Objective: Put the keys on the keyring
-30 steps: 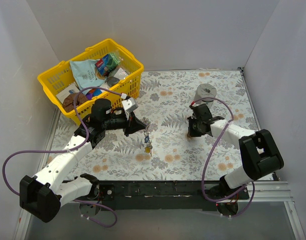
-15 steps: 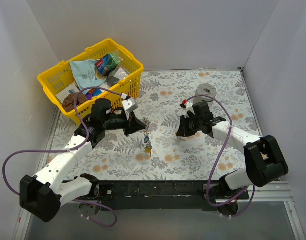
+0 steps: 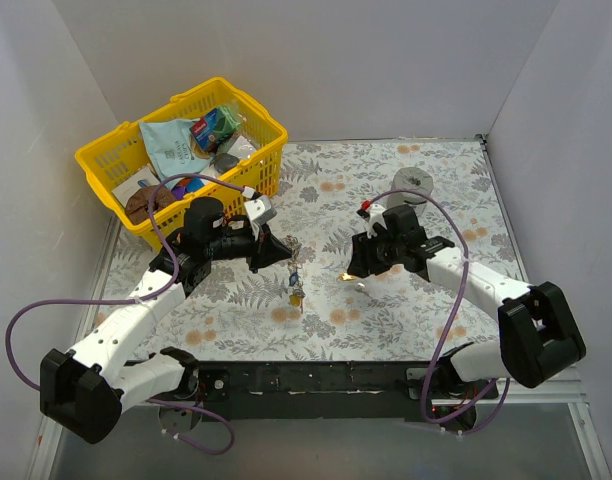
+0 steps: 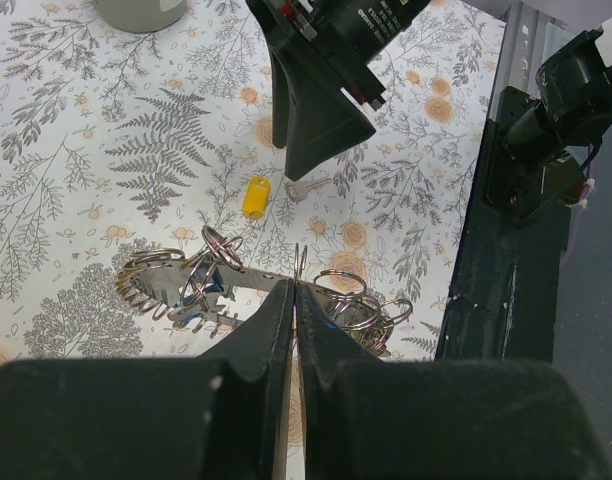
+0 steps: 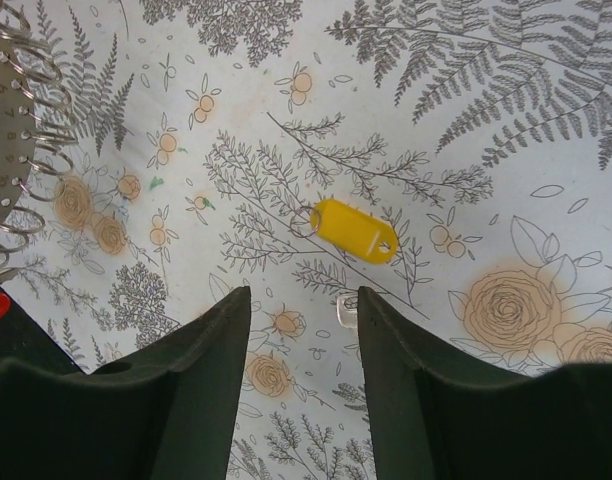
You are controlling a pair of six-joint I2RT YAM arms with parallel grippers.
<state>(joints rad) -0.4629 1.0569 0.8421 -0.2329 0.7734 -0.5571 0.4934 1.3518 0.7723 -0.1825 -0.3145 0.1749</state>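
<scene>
Floral table (image 3: 436,170), left tool nearer keyring (image 4: 161,285)

White walls (image 3: 336,60), floral tbl cloth (image 3: 331,205)

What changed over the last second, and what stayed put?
The right gripper moved left, toward the left gripper, with its jaws opening, and now hovers over the yellow key. It released the key. The left gripper stayed clamped on the keyring.
</scene>
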